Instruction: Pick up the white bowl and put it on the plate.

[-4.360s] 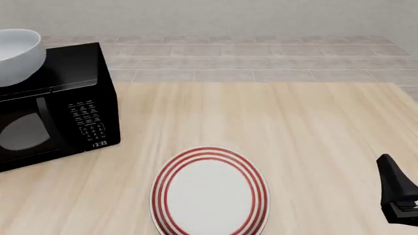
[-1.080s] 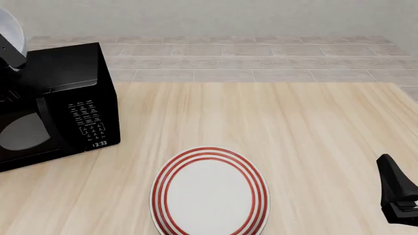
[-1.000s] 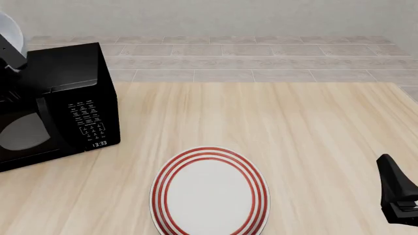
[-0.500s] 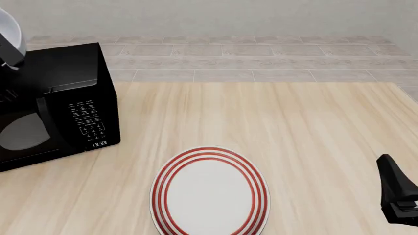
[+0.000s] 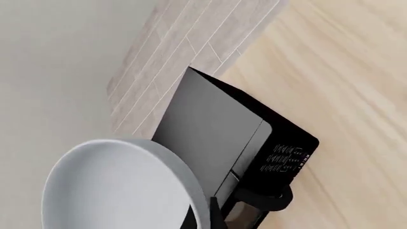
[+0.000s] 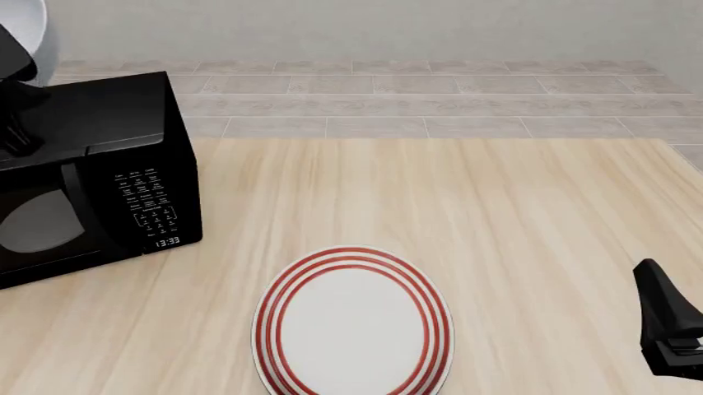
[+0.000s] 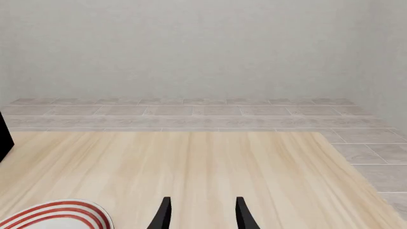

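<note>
The white bowl (image 6: 25,23) hangs tilted above the black microwave, cut off by the top-left corner of the front view. My left gripper (image 6: 16,56) is shut on its rim. In the left wrist view the white bowl (image 5: 121,188) fills the near corner, with two dark fingers (image 5: 215,215) at its rim. The plate (image 6: 351,325) with red rings lies flat on the table near the front edge. My right gripper (image 6: 653,278) stays at the front right, well apart from the plate. In its wrist view the right gripper (image 7: 203,213) is open and holds nothing, with the plate (image 7: 57,214) just showing.
A black microwave (image 6: 99,177) stands at the table's left, its top (image 5: 210,129) directly under the bowl. The wooden table (image 6: 495,214) stretches between the microwave and the right edge. A tiled floor strip and a grey wall lie beyond it.
The bowl, which sat on the microwave 4.4 s ago, is now lifted off it. Over the last second it has risen further toward the top-left corner. The right arm has not moved.
</note>
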`<action>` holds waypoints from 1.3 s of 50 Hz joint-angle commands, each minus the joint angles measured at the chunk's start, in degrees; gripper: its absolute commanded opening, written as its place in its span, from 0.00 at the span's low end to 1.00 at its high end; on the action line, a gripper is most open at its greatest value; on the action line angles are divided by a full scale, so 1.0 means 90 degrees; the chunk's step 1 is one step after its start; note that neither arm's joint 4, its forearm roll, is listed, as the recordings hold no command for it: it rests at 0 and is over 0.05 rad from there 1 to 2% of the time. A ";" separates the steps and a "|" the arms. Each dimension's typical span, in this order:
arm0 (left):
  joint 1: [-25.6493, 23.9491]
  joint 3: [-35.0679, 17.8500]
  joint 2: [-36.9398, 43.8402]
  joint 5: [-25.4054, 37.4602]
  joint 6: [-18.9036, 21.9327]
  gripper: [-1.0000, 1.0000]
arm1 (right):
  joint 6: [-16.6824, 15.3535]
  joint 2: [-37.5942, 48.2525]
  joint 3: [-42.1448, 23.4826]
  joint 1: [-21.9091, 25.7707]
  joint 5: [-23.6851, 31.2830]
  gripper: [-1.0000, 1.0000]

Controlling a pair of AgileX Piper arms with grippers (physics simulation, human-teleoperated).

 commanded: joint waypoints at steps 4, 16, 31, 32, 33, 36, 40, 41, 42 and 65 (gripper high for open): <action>-0.0654 -0.0128 -0.0480 0.0239 -0.0237 0.00 | 0.0002 0.0003 0.0026 0.0000 -0.0029 1.00; -0.1328 -0.0075 -0.0604 0.0305 -0.0335 0.00 | 0.0002 0.0003 0.0026 0.0000 -0.0029 1.00; -0.2231 -0.0282 -0.0676 0.0589 -0.0596 0.00 | 0.0002 0.0003 0.0026 0.0000 -0.0029 1.00; -0.2245 -0.0294 -0.0637 0.0557 -0.0571 0.00 | 0.0002 0.0003 0.0026 0.0000 -0.0029 1.00; -0.2360 -0.0381 -0.0622 0.0642 -0.0677 0.00 | 0.0002 0.0003 0.0026 0.0000 -0.0029 1.00; -0.2452 -0.0425 -0.0582 0.0602 -0.0748 0.00 | 0.0002 0.0003 0.0026 0.0000 -0.0029 1.00; -0.2641 -0.0368 -0.0536 0.0575 -0.0685 0.00 | 0.0002 0.0003 0.0026 0.0000 -0.0029 1.00; -0.2669 -0.0359 -0.0538 0.0583 -0.0678 0.00 | 0.0002 0.0003 0.0026 0.0000 -0.0029 1.00; -0.2696 -0.0354 -0.0518 0.0554 -0.0651 0.00 | 0.0002 0.0003 0.0026 0.0000 -0.0029 1.00; -0.3926 -0.0580 0.0040 0.0338 -0.0711 0.00 | 0.0002 0.0003 0.0026 0.0000 -0.0029 1.00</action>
